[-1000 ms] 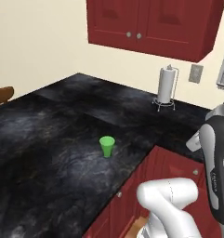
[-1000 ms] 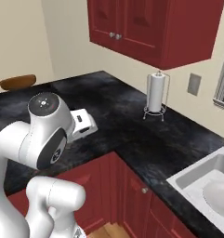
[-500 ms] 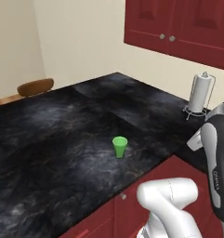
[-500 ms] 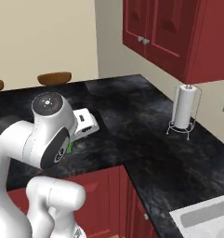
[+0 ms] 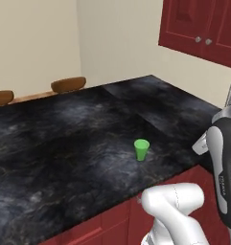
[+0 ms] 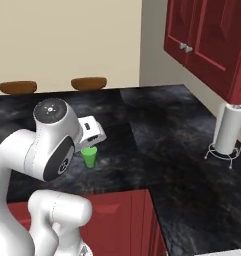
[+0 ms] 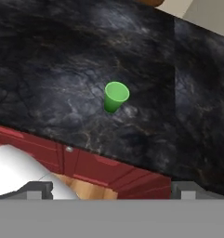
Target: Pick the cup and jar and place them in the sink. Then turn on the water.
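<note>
Fingers (image 7: 111, 188) spread wide, empty, at hand view's bottom. Black marble counter (image 5: 64, 143) carries upright cup (image 7: 115, 96), frame centre. Right base view adds paper-towel roll (image 6: 229, 131), right edge.

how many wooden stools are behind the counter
2. One brown stool top sits at the far left behind the black counter, the other stool top beside it to the right, both against the beige wall. Their legs are hidden, and more may sit out of frame.
</note>
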